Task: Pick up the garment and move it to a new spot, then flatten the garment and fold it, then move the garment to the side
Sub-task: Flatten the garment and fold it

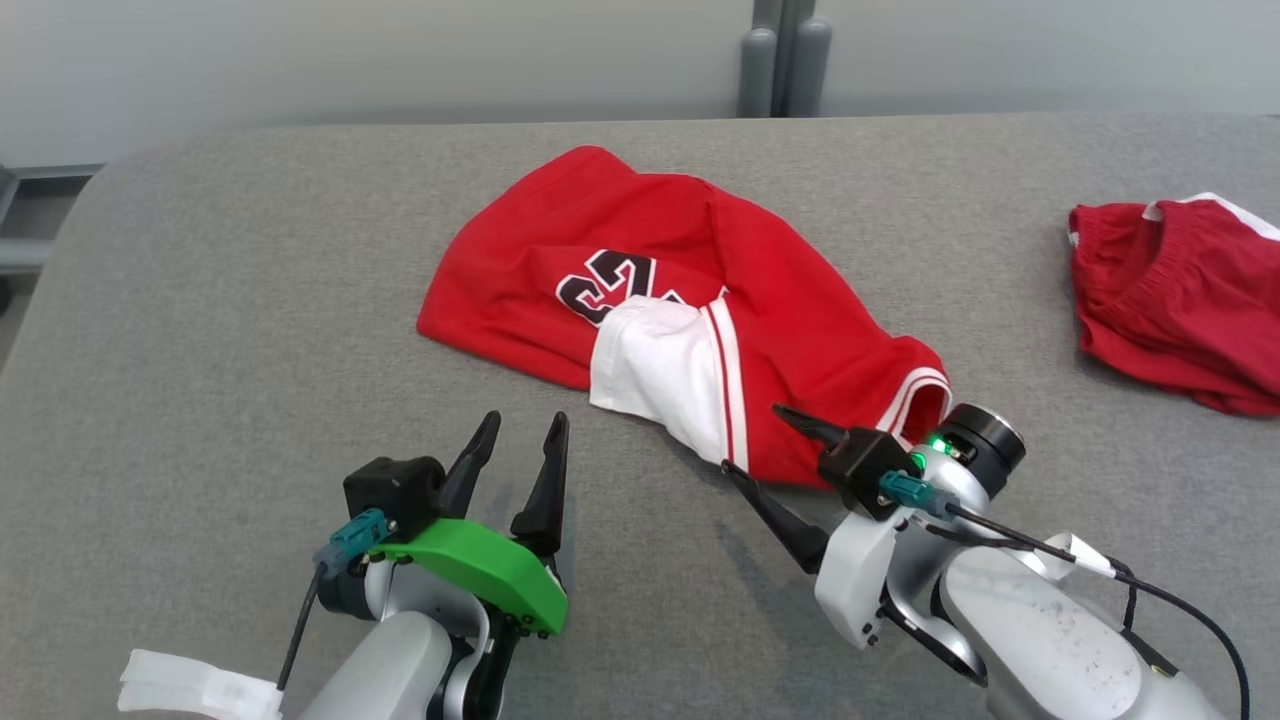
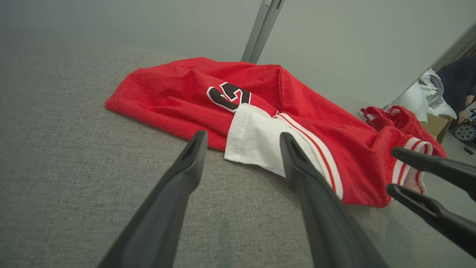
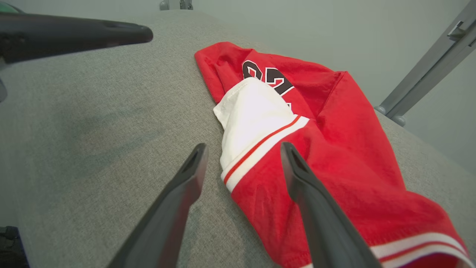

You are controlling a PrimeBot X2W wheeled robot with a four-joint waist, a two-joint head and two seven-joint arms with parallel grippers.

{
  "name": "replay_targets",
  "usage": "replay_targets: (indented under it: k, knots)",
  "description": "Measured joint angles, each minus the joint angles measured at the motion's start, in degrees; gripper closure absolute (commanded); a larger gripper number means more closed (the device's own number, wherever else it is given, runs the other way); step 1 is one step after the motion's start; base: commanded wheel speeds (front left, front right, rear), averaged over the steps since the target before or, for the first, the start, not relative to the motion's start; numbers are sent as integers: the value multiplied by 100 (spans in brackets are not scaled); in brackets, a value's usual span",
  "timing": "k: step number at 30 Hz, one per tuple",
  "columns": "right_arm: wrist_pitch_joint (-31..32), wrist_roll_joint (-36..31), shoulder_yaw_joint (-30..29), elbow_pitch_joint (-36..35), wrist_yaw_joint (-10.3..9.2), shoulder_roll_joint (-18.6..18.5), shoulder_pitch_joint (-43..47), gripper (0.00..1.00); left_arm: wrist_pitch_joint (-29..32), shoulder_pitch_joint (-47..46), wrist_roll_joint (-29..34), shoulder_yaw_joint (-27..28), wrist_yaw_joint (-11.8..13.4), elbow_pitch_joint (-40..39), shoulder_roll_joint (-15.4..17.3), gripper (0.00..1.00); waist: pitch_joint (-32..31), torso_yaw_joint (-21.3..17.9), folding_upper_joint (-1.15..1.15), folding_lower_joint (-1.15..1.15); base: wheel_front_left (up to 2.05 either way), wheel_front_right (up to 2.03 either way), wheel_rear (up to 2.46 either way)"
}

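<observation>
Left gripper (image 1: 525,420) is sitting nearest, fingers spread apart, holding nothing, over bare grey padded table (image 1: 250,300). In its wrist view it is pointing at the white panel (image 2: 256,139), just short of it.

Right gripper (image 1: 752,437) is sitting just beside the near edge of the red sports garment (image 1: 800,300), fingers also spread apart and gripping nothing. In its wrist view the 2 fingers are straddling the hem: 1 finger is lying over red cloth, the other over bare table. Cannot tell whether the right gripper is touching the fabric.

The garment is lying crumpled at table centre, running from far left to near right. The white panel is showing at its near side, a black number print (image 1: 605,285) beyond that, and red-white striped trim (image 1: 915,385) at the end by the right gripper.

A 2nd red garment (image 1: 1170,290) with an elastic waistband is lying well apart at the far right edge.

A grey post (image 1: 785,60) is standing behind the table.
</observation>
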Motion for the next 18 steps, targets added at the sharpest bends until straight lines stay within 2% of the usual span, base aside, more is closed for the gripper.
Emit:
replay_targets:
  k: [14,18]
  knots:
    - [735,-501,495,1053,52,-376,-661,0,-31,86,1,4,4,-326,-97,0,60,1101,0,0,0,0,0]
    - [810,-523,742,1234,59,-328,-709,0,-31,116,-7,115,4,-383,-127,0,118,1366,0,0,0,0,0]
